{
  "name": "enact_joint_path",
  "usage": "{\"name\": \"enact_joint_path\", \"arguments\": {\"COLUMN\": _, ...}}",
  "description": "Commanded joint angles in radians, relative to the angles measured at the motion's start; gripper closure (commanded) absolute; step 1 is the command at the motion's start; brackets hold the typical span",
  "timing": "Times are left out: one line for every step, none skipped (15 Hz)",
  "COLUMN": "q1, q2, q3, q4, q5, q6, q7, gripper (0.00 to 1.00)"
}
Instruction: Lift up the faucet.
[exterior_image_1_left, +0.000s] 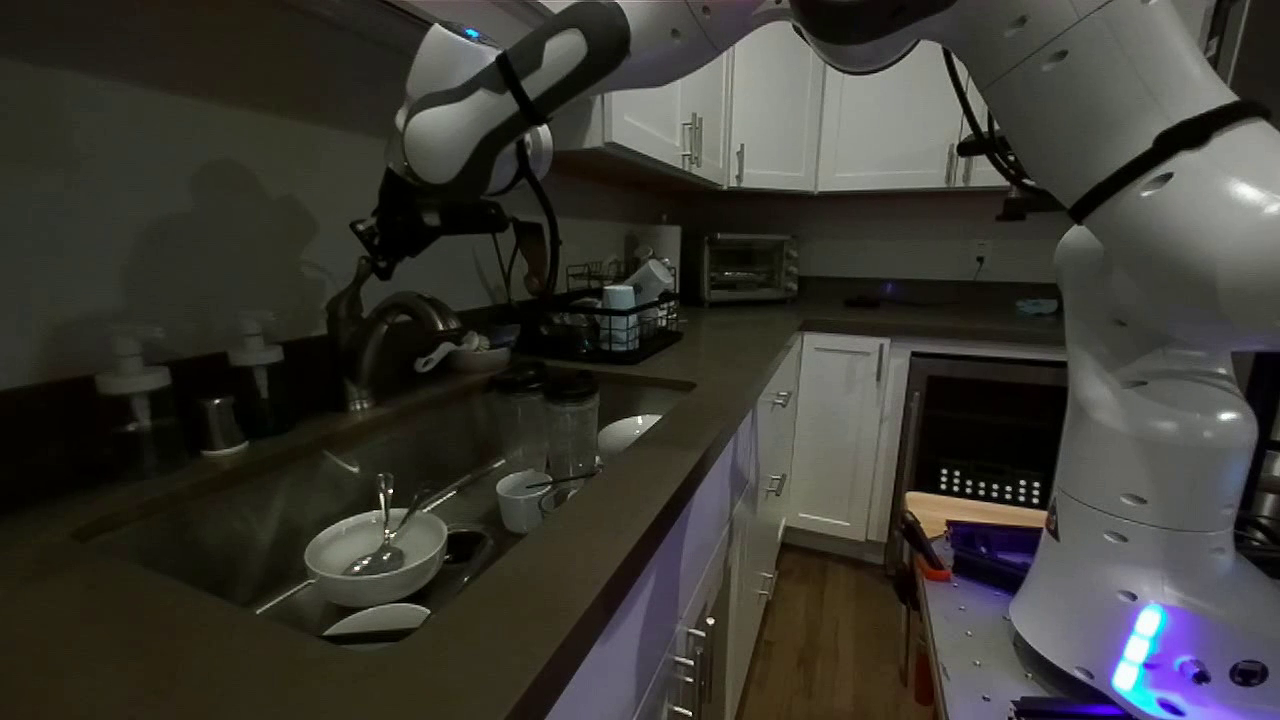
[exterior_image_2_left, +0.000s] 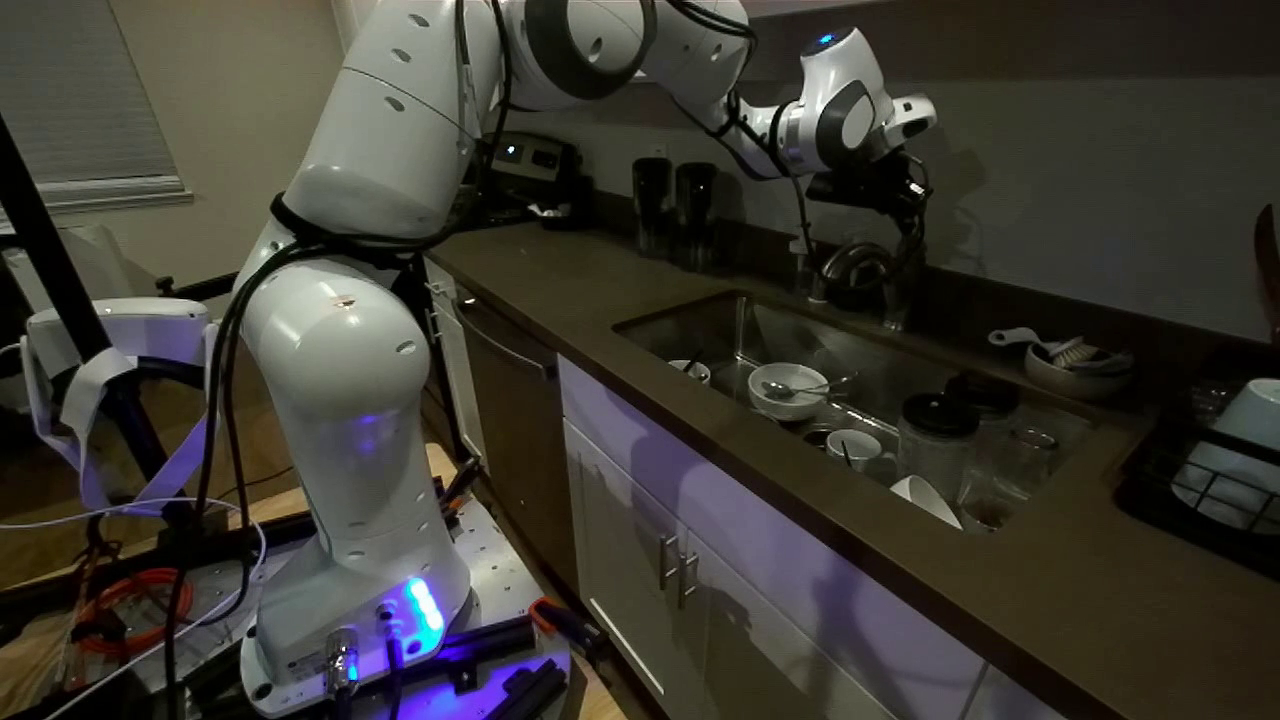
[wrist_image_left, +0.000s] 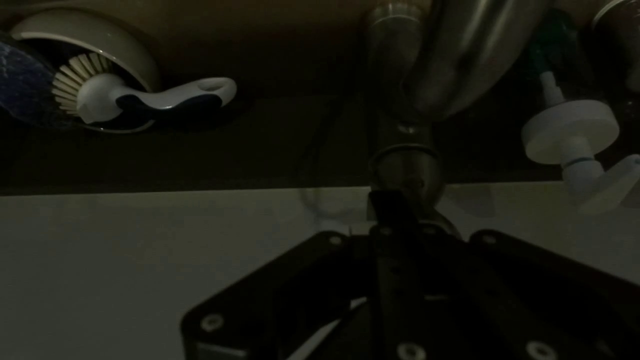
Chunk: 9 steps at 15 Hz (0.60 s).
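Faucet (exterior_image_1_left: 371, 345) stands behind the sink (exterior_image_2_left: 850, 350), a pincer (wrist_image_left: 395, 207) at its lever handle (exterior_image_1_left: 348, 300), tips seemingly drawn together; whether they clamp it cannot be told. The handle is best raised slowly along its arc, sparing the spout (wrist_image_left: 475, 55). In view: 1 faucet, 2 white-capped dispensers (exterior_image_1_left: 134, 378), 2 black-lidded jars (exterior_image_1_left: 572, 430).

It's pretty dim in here, ngl. In an exterior view there's a plain pale-grey wall (exterior_image_1_left: 80, 230) on the left, white panelled upper cabinets (exterior_image_1_left: 890, 130) toward the far end, and a brown wood-plank floor (exterior_image_1_left: 820, 640) below. In an exterior view, a pale grey window blind (exterior_image_2_left: 80, 90) hangs far left, and white lower cabinets (exterior_image_2_left: 740, 590) have a purplish tint.
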Motion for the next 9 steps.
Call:
{"name": "enact_joint_path", "arguments": {"q1": -0.007, "q2": -0.034, "q3": 0.01, "q4": -0.043, "q5": -0.006, "q6": 0.003, "q7": 0.002, "gripper": 1.0}}
{"name": "enact_joint_path", "arguments": {"q1": -0.007, "q2": -0.034, "q3": 0.01, "q4": -0.044, "q5": -0.006, "q6": 0.002, "q7": 0.003, "gripper": 1.0}}
{"name": "enact_joint_path", "arguments": {"q1": -0.008, "q2": -0.036, "q3": 0.011, "q4": -0.048, "q5": -0.005, "q6": 0.003, "q7": 0.001, "gripper": 1.0}}
{"name": "enact_joint_path", "arguments": {"q1": -0.009, "q2": -0.036, "q3": 0.012, "q4": -0.049, "q5": -0.004, "q6": 0.003, "q7": 0.0, "gripper": 1.0}}
{"name": "enact_joint_path", "arguments": {"q1": -0.01, "q2": -0.037, "q3": 0.012, "q4": -0.051, "q5": -0.004, "q6": 0.004, "q7": 0.0, "gripper": 1.0}}
{"name": "enact_joint_path", "arguments": {"q1": -0.011, "q2": -0.037, "q3": 0.013, "q4": -0.052, "q5": -0.003, "q6": 0.003, "q7": -0.002, "gripper": 1.0}}
{"name": "enact_joint_path", "arguments": {"q1": -0.012, "q2": -0.038, "q3": 0.013, "q4": -0.054, "q5": -0.003, "q6": 0.003, "q7": -0.002, "gripper": 1.0}}
{"name": "enact_joint_path", "arguments": {"q1": -0.012, "q2": -0.041, "q3": 0.017, "q4": -0.061, "q5": 0.0, "q6": 0.006, "q7": -0.005, "gripper": 1.0}}
{"name": "enact_joint_path", "arguments": {"q1": -0.01, "q2": -0.043, "q3": 0.016, "q4": -0.066, "q5": -0.002, "q6": 0.008, "q7": -0.003, "gripper": 1.0}}
